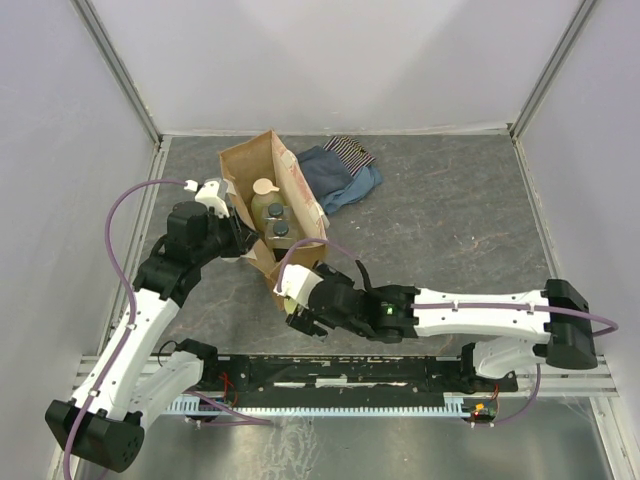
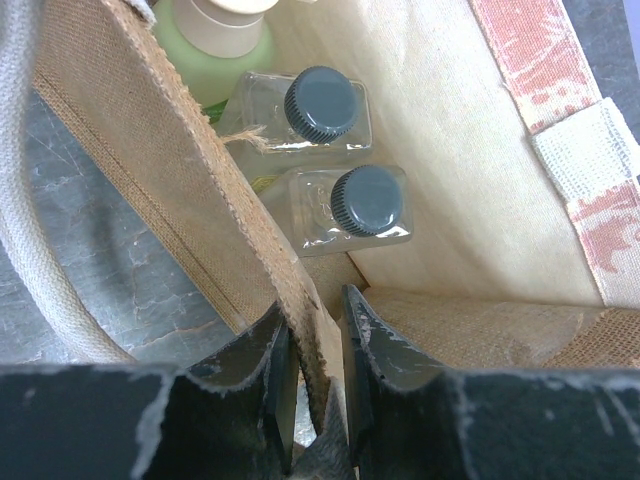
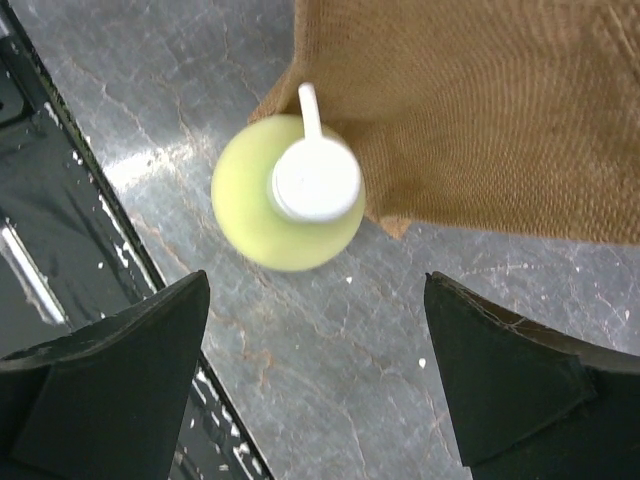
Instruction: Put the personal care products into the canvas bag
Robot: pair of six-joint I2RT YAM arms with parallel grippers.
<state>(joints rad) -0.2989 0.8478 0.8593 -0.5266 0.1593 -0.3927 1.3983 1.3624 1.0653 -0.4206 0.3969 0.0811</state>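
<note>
My left fingers (image 2: 250,385) pinch the wall of the tall tan-brown canvas bag (image 2: 180,170); the green beige-capped bottle (image 2: 215,45) and two clear square dark-capped bottles (image 2: 355,205) sit inside. The last, a round yellow white-pump bottle (image 3: 285,195), stands just beside the bag toward the near edge of the bench (image 3: 300,350). My right fingers (image 3: 120,370) are spread above it, so next I'd lower and close.

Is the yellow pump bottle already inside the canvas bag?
No, the yellow pump bottle stands on the table outside the canvas bag, beside its corner.
</note>
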